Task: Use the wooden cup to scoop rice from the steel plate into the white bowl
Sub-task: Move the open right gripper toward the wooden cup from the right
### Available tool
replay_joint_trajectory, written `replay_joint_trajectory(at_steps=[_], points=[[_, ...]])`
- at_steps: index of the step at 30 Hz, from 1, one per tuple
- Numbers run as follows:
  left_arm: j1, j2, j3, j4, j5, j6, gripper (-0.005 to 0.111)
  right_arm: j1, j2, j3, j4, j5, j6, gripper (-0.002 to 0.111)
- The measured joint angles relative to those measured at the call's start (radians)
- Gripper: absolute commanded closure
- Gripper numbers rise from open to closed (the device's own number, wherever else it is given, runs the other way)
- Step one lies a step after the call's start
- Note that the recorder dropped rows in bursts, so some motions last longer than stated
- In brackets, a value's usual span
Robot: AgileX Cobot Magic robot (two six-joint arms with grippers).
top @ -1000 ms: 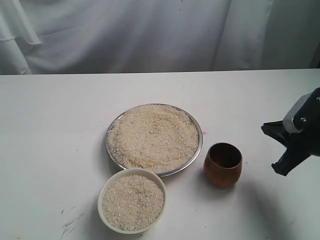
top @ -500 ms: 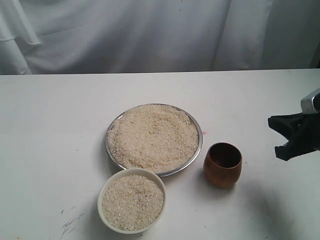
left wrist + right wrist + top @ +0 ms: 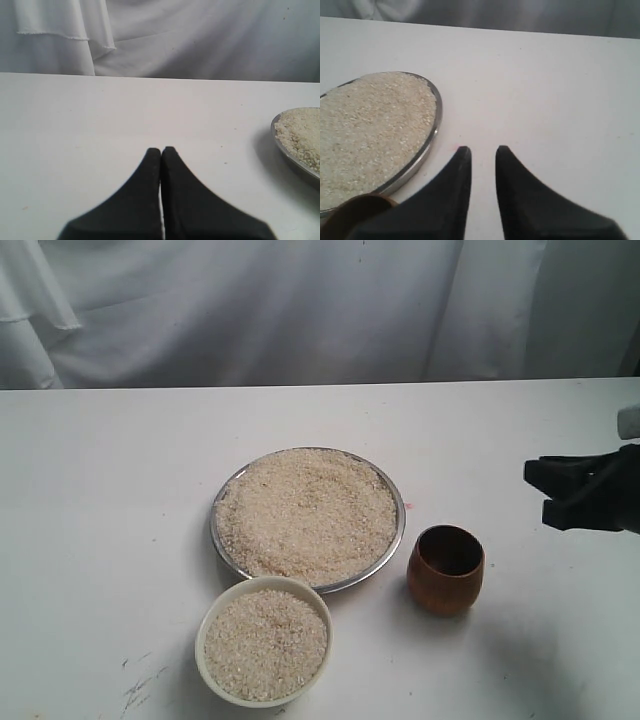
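Observation:
Rice [image 3: 305, 510] is heaped on the steel plate [image 3: 400, 535] at the table's middle. In front of it the white bowl [image 3: 262, 583] also holds rice [image 3: 265, 645]. The wooden cup [image 3: 446, 569] stands upright and empty to the right of the plate. My right gripper [image 3: 540, 492] hovers to the right of the cup, apart from it, slightly open with nothing between its fingers. In the right wrist view the right gripper [image 3: 483, 149] points at bare table beside the plate [image 3: 434, 132], with the cup [image 3: 355, 210] at the frame's corner. My left gripper [image 3: 161, 149] is shut and empty over bare table.
A white cloth backdrop [image 3: 300, 310] hangs behind the table's far edge. In the left wrist view the plate's rim [image 3: 295, 167] shows off to one side of the shut fingers. Dark scuff marks [image 3: 140, 680] lie on the table near the front left.
My right gripper has lifted and turned level, pointing left toward the cup, and its jaws have parted a little. The dishes and cup have not moved.

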State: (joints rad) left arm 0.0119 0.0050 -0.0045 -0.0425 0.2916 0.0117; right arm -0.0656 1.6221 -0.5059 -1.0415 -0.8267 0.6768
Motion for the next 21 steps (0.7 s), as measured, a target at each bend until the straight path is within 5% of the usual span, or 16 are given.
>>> replay_joint_trajectory(at_steps=[4,6,21], points=[[0.000,0.000,0.000,0.000,0.000,0.000,0.107,0.031,0.000,0.000,0.000,-0.019,0.002,0.027],[0.000,0.000,0.000,0.000,0.000,0.000,0.107,0.036,0.000,0.000,0.000,-0.021,0.002,0.017],[0.000,0.000,0.000,0.000,0.000,0.000,0.107,0.036,0.000,0.000,0.020,-0.116,0.000,0.016]])
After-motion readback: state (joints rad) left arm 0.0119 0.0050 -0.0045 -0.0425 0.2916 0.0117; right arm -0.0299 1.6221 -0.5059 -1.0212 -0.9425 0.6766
